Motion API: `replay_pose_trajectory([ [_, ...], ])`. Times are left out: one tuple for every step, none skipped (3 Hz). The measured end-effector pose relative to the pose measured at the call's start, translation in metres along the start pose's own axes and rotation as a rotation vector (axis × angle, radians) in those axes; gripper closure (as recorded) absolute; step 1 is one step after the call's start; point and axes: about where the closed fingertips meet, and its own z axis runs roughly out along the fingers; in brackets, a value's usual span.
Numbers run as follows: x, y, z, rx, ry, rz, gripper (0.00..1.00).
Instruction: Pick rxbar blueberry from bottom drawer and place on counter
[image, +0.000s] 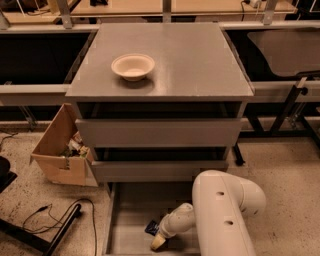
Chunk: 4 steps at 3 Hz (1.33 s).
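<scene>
The gripper (158, 242) hangs low inside the open bottom drawer (127, 215), near its front edge. The rxbar (151, 228) lies on the drawer floor just beside the gripper, toward the drawer's back. Whether the gripper is open or closed cannot be told.

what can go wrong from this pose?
1. The tool is low in the bottom drawer, beside the rxbar blueberry. The arm hides part of the bar, so a grasp may land off-centre and push the flat bar along the floor.
2. The middle drawer juts over the back of the bottom one, so a lift could clip it.
3. The bowl sits on the counter. Place away from it.
</scene>
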Motion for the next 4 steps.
replay_pose_trajectory([
  [-0.0052,0.0091,0.0087,-0.019,-0.01,0.001,0.39],
  [-0.0058,0.0093,0.0075,-0.02,-0.01,0.001,0.62],
  [-0.0058,0.0093,0.0075,-0.02,-0.01,0.001,0.85],
  [-0.0058,0.0093,0.0075,-0.02,-0.01,0.001,1.0],
])
